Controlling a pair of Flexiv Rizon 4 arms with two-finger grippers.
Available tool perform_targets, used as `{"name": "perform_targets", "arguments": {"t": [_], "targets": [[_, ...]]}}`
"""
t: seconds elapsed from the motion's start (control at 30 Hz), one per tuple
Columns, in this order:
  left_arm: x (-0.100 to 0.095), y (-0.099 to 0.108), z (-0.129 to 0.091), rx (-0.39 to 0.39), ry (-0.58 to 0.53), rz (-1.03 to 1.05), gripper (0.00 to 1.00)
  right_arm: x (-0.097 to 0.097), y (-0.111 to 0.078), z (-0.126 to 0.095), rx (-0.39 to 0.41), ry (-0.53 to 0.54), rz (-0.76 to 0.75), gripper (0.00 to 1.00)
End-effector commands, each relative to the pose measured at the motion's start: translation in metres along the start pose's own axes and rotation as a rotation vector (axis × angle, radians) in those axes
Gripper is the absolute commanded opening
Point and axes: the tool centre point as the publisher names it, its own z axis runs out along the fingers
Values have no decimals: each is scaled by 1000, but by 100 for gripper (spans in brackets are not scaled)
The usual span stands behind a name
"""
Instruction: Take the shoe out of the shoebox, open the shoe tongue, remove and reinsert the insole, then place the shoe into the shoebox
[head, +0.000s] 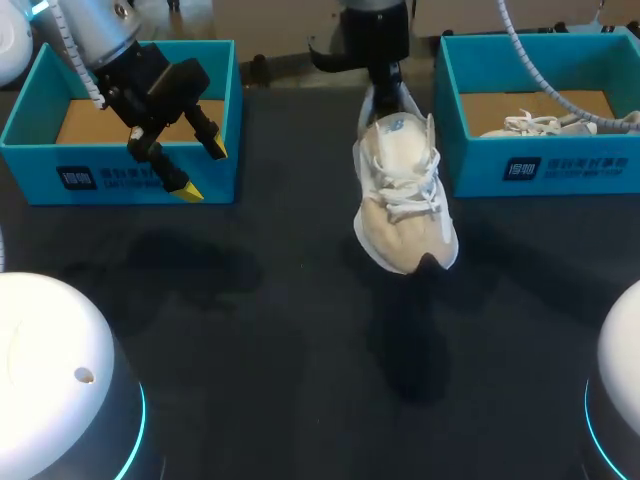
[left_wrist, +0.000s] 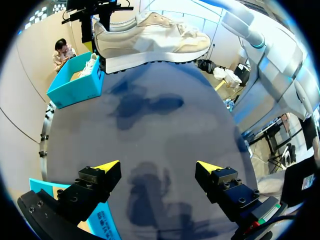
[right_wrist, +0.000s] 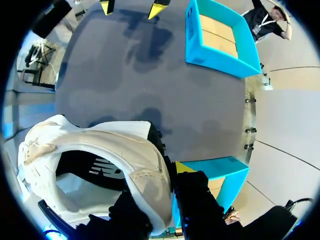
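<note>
Right gripper (right_wrist: 169, 165): clamped on the heel of the shoe (head: 405, 200), with the heel wall between its fingers. The shoe is held clear of the table (head: 250, 330) at far centre, toe pointing near. Left gripper (head: 200, 170): fingers apart, holding nothing, over the near wall of the left box (head: 120, 178). The right box (head: 560, 165) contains a second shoe (head: 535, 123).
</note>
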Motion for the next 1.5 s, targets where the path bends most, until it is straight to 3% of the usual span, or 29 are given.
{"name": "perform_targets", "arguments": {"t": [0.03,0.53,1.5], "targets": [[0,0,0,-3,1,0,100,1,-2,-1,-2,0,1,0],[0,0,0,-3,1,0,100,1,-2,-1,-2,0,1,0],[0,0,0,-3,1,0,100,-90,-124,31,-19,-75,-132,0]]}}
